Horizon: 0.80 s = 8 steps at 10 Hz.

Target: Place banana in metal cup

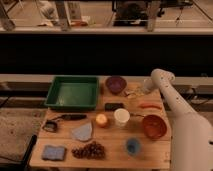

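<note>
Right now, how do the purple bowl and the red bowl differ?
The purple bowl sits at the far edge beside the green tray; the red bowl sits nearer, front right. The purple bowl is dark violet; the red bowl is rusty orange-red and looks wider. Both stand upright. The gripper hangs just right of the purple bowl.

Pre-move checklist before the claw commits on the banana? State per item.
1. The banana in view, right of the purple bowl: ok.
2. The claw is at the banana, far right side: ok.
3. Hold on banana: cannot tell.
4. The carrot stick lies apart from the banana: ok.
5. Metal cup identified: cannot tell; the pale cup or the blue cup.
6. Pale cup upright, mouth up: ok.
</note>
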Motion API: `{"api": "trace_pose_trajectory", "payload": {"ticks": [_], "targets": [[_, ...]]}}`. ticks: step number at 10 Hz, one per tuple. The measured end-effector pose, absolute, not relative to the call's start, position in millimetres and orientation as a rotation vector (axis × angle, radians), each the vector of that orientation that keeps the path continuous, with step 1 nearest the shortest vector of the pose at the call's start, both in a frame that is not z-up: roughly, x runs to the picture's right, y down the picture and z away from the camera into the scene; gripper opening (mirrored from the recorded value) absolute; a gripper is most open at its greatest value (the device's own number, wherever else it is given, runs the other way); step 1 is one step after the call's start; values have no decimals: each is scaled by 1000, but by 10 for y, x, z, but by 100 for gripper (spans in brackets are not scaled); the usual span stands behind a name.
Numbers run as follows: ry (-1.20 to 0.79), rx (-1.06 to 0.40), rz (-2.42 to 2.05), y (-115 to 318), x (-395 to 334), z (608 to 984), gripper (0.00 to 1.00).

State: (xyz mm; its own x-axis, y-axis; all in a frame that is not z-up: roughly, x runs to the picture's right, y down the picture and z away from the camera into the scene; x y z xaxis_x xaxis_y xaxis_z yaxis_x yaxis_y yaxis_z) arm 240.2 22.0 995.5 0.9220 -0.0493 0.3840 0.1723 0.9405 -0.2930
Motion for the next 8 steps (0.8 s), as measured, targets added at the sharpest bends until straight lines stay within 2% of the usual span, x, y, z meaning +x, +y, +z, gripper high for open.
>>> {"api": "trace_pose_trajectory", "payload": {"ticks": [1, 2, 4, 8], "targets": [[-386, -334, -117, 214, 2396, 9958, 4], [-386, -334, -117, 209, 2406, 9945, 1], [-375, -309, -120, 103, 2450, 9805, 0], [-345, -185, -152, -376, 2442, 9178, 0]]}}
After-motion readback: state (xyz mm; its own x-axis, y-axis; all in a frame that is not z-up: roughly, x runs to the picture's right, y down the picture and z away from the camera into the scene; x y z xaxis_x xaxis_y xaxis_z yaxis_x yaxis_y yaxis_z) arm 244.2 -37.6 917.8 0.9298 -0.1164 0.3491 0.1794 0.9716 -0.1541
